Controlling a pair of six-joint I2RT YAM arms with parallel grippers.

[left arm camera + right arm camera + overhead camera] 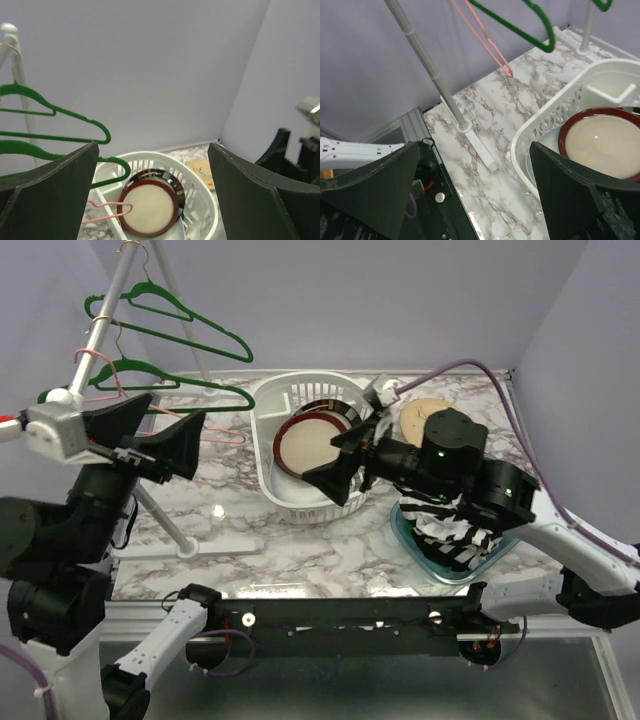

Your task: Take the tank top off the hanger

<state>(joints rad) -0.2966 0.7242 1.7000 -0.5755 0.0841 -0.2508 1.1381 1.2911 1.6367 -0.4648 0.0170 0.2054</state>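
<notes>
Closest to your overhead camera, the left arm [60,530] rises from the near edge of the marble worktop [300,550]. Its left fingers [180,445] stand spread wide with nothing between them, held up beside the white rack pole [105,310]. Two green hangers [190,320] hang from that pole, one above the other. A pink hanger [225,437] hangs below the lower one, just past the fingertips.

Moving right, you see a white basket [262,465] in the middle of the worktop, with a red-rimmed bowl [300,445] leaning inside it. The right fingers [335,480] hover over the basket's right side, also spread wide and gripping nothing. Behind them a tan disc [425,412] lies flat near the back wall.

Farther right, under the right arm [480,480], you find the tank top [450,540]. It is black-and-white striped and bunched up in a clear tub [425,562] on the worktop, well apart from the hangers and touching neither set of fingers.
</notes>
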